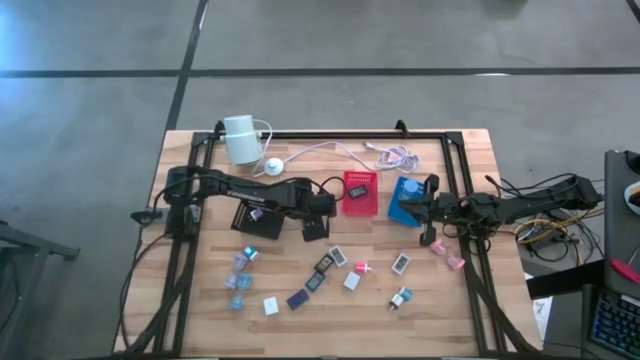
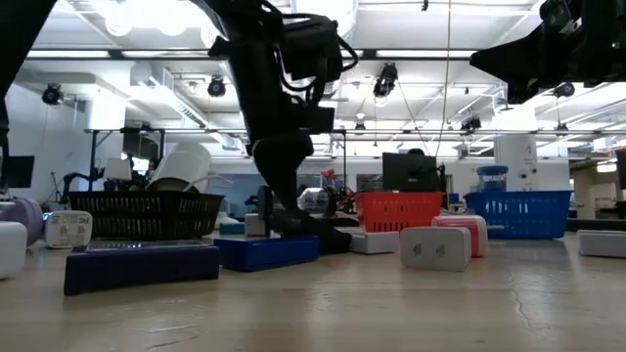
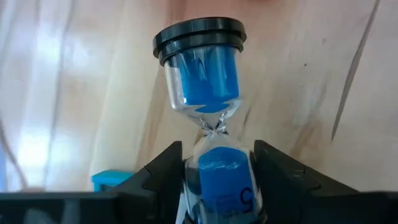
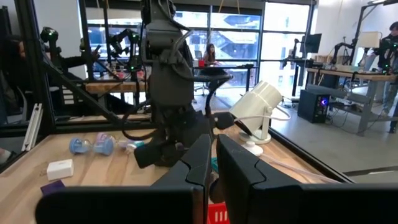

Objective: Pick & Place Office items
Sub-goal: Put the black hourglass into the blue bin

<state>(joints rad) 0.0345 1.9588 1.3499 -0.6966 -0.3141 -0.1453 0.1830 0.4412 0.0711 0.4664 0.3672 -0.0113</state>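
Observation:
My left gripper (image 1: 316,222) is low over the table's middle, between the black tray (image 1: 258,222) and the red tray (image 1: 360,196), and is shut on a small hourglass (image 3: 208,93) with blue sand, black caps and a "5" on its near bulb. My right gripper (image 1: 426,198) hovers shut and empty above the blue tray (image 1: 404,203), high in the low view. Several tiny office items (image 1: 325,266) in white, teal, pink and purple lie scattered on the wood nearer the front edge. One dark piece (image 1: 358,186) lies in the red tray and a purple one (image 1: 255,213) in the black tray. My left gripper (image 3: 217,180) pinches the hourglass by its near bulb (image 3: 219,177), just behind the narrow neck, one finger (image 3: 165,171) on each side. The far bulb and its black cap (image 3: 199,36) stick out beyond the fingertips toward the wood. Whether that cap touches the table, I cannot tell.
A white cylinder (image 1: 240,138) with its cable and round puck (image 1: 273,167) stands at the table's far left. Black frame rails (image 1: 455,170) run along the sides and far edge. Two pink pieces (image 1: 447,255) lie near the right rail. A teal piece (image 3: 112,180) lies beside the hourglass.

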